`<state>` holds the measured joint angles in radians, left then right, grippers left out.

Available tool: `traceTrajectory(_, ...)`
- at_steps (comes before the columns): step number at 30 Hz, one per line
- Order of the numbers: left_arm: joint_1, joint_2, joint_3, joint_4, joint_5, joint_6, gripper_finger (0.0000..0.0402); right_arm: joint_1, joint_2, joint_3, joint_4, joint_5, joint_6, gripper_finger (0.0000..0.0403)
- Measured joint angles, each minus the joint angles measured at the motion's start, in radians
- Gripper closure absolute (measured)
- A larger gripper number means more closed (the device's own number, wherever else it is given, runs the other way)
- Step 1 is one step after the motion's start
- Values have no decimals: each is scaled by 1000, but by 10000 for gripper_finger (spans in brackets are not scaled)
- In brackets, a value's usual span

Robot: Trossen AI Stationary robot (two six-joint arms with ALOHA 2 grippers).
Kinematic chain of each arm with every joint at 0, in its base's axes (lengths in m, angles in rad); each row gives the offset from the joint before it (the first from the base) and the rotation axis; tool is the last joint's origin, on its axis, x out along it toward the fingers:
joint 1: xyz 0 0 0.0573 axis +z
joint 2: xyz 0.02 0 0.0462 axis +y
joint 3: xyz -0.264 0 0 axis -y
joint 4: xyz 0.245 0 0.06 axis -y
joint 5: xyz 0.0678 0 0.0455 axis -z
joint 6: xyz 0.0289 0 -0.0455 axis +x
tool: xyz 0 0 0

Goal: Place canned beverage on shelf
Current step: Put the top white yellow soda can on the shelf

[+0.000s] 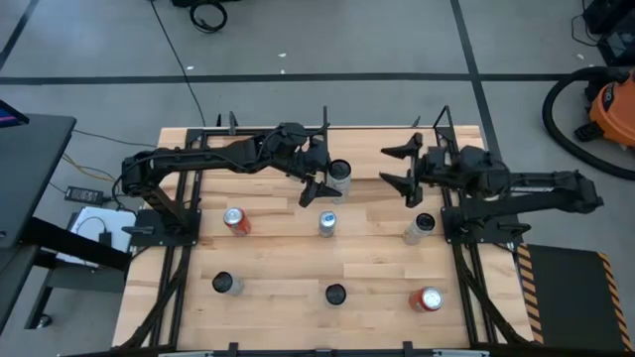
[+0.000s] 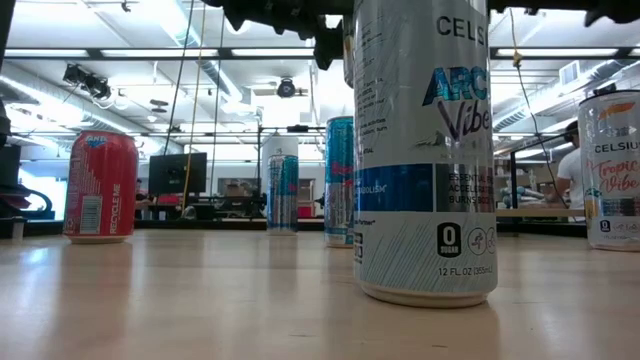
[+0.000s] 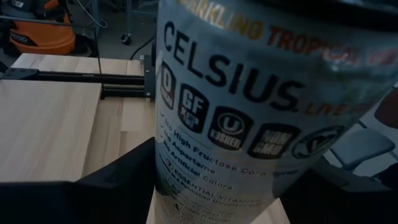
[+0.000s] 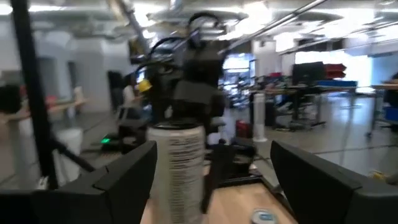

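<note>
From above, I am seeing my left gripper (image 1: 327, 184) reaching toward the table's middle rear, its fingers standing on either side of the silver can (image 1: 340, 176), gripping it. The can is upright in the air, above the table top. My right gripper (image 1: 401, 167) is hovering just right of it, jaws spread wide and holding nothing. The left wrist view is filling with the can (image 3: 261, 112): silver, printed "CELSIUS", with a row of round badges, lettering the overhead camera cannot resolve. The right wrist view is showing that can (image 4: 178, 168) upright between open fingers (image 4: 124, 174), farther off.
</note>
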<state>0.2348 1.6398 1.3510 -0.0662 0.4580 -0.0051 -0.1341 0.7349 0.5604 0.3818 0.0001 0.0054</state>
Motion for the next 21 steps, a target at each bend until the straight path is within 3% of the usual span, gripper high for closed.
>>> traceTrajectory(21, -2, 0, 0, 1, 0, 2, 122, 0, 359, 181, 48, -121, -88, 79)
